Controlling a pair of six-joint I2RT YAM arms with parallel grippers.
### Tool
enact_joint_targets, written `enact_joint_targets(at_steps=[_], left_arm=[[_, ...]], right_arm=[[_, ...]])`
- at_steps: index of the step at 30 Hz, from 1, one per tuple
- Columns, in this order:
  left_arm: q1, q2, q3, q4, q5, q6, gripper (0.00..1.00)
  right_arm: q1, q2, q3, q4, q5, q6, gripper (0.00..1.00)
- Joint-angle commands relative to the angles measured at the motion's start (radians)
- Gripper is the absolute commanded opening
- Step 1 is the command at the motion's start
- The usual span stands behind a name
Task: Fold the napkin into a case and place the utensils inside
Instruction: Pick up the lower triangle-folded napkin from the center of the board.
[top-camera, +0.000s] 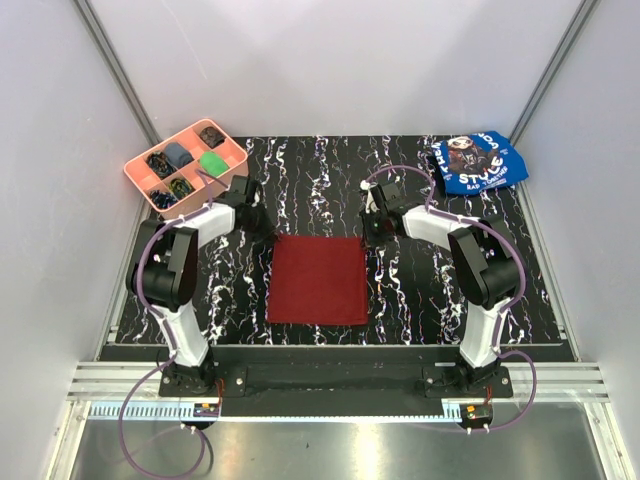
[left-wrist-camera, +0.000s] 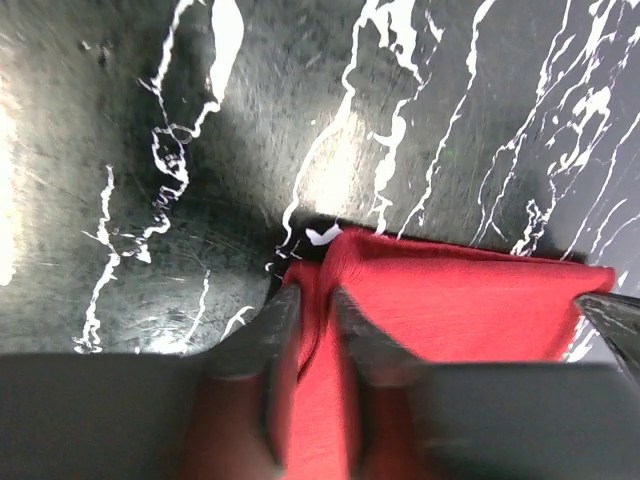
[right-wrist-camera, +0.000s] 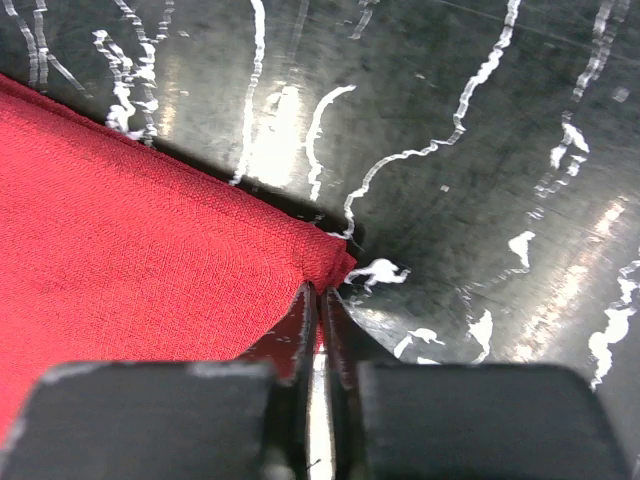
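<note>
Right fingers (right-wrist-camera: 300, 350) clench the napkin (right-wrist-camera: 150, 230) corner at lower centre; left fingers (left-wrist-camera: 365, 345) straddle theirs, grip unclear, so lifting may drop it.

**Robotics laboratory test cell.** A left arm (top-camera: 175, 270) and a right arm (top-camera: 475, 265) are bolted side by side to a metal rail (top-camera: 330, 385) at the near edge of a black, marble-patterned desk (top-camera: 420, 295). Plain white panels (top-camera: 330, 60) set in aluminium framing (top-camera: 120, 75) enclose the desk. Purple cables (top-camera: 400, 168) run exposed along both arms.
</note>
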Motion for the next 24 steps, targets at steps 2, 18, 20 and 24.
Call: enact_joint_targets(at_steps=[2, 18, 20, 24], left_arm=[[0.003, -0.09, -0.026, 0.01, -0.075, 0.008, 0.47], [0.015, -0.881, -0.131, -0.388, -0.442, -0.087, 0.62], [0.015, -0.906, -0.147, -0.389, -0.392, -0.062, 0.62], [0.015, -0.905, -0.156, -0.397, -0.287, 0.019, 0.6]], right_arm=[[-0.011, -0.027, 0.052, -0.122, 0.122, -0.007, 0.29], [0.379, -0.131, 0.256, -0.367, 0.334, 0.562, 0.63], [0.399, -0.08, 0.256, -0.35, 0.315, 0.632, 0.58], [0.451, -0.078, 0.19, -0.327, 0.337, 0.632, 0.42]])
